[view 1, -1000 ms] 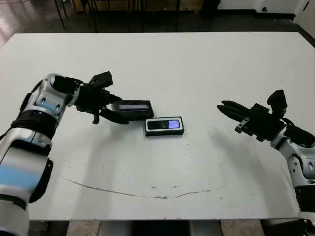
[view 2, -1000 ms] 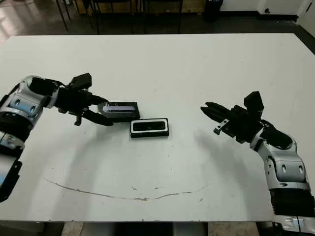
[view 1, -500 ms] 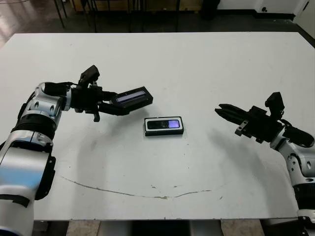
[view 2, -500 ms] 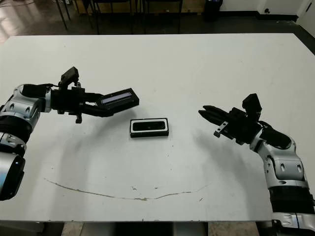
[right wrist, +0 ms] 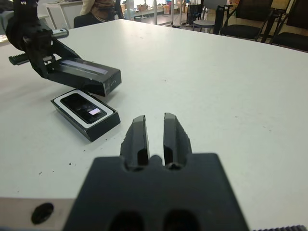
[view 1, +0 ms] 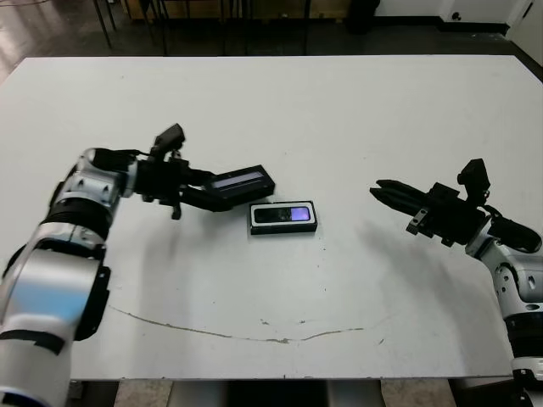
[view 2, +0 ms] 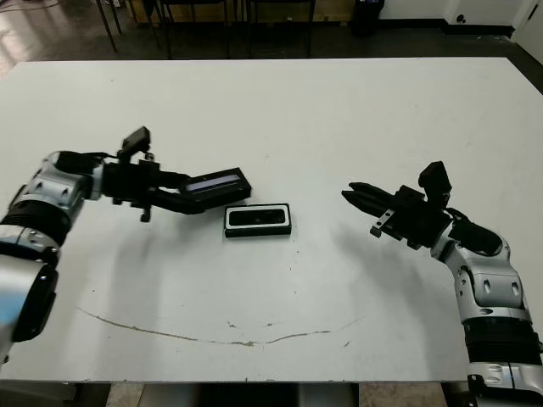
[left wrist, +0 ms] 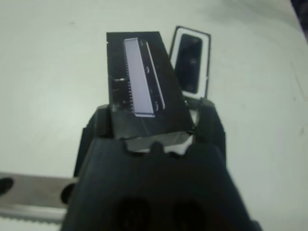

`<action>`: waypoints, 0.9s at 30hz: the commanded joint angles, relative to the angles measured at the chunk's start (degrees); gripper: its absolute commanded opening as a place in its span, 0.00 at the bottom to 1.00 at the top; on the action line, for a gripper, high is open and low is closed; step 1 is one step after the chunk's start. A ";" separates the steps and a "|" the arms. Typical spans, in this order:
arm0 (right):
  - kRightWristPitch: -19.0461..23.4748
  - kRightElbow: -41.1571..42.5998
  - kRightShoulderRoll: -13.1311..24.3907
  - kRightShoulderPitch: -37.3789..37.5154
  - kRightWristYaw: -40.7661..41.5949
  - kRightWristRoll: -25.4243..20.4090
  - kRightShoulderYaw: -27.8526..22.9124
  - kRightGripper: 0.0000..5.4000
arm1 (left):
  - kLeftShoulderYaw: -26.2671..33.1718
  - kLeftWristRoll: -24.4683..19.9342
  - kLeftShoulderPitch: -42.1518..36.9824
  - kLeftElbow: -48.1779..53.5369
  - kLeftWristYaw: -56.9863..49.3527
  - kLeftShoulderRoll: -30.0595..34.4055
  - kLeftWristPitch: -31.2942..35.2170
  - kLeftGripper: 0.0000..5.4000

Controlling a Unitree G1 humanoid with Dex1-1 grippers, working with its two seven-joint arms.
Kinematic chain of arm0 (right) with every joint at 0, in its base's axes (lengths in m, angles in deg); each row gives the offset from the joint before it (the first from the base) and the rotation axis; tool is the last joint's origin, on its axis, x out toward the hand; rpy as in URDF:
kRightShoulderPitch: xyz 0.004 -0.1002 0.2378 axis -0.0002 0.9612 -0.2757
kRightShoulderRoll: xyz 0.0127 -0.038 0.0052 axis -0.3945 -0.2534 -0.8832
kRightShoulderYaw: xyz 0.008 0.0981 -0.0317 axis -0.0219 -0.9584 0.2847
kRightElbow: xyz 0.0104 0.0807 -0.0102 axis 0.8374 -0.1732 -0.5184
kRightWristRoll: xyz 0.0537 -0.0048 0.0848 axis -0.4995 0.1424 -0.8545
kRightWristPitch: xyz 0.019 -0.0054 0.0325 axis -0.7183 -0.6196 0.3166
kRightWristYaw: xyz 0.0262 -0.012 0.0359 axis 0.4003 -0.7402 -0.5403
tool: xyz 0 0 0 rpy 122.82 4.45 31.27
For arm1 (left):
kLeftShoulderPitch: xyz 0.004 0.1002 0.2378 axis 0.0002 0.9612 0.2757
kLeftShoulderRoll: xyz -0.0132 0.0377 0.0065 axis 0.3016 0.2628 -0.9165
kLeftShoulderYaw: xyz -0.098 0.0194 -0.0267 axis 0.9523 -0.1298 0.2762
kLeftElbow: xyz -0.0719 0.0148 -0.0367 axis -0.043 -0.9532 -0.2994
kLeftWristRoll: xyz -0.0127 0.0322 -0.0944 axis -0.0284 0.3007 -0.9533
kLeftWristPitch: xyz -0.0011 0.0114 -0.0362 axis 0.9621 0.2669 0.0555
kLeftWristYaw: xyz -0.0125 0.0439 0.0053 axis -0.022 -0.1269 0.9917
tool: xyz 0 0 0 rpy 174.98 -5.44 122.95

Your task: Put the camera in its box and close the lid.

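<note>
At mid-desk (view 1: 356, 127) the box (view 1: 283, 218) lies open, the camera (view 1: 285, 214) already inside. The left claw (view 1: 200, 190) pinches the lid (view 1: 241, 182) by one end, just beside the box. It looks stiff, light and smooth, so could slip. The right claw (view 1: 383, 188), nearly pressed together, hovers well apart, with open room around

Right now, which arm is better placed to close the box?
Left. Its hand already grips the flat black lid with the pale strip beside the white-lined box, where the slim black camera lies. The right hand hangs apart, holding nothing.
</note>
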 commanded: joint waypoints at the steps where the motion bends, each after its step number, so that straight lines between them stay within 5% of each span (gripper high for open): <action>1: 0.97 0.83 1.61 0.98 -0.47 0.88 -0.10 0.00 | -0.26 1.15 -0.78 -1.55 0.96 -1.02 0.28 0.20; 12: 1.08 -0.19 2.15 0.71 0.70 0.73 -0.18 0.00 | 1.03 0.54 -0.37 -2.90 3.63 -2.67 1.16 0.20; 27: 1.21 0.44 2.60 1.11 0.64 1.03 -0.14 0.00 | -2.94 5.53 -0.63 -3.69 5.74 -3.72 -0.58 0.20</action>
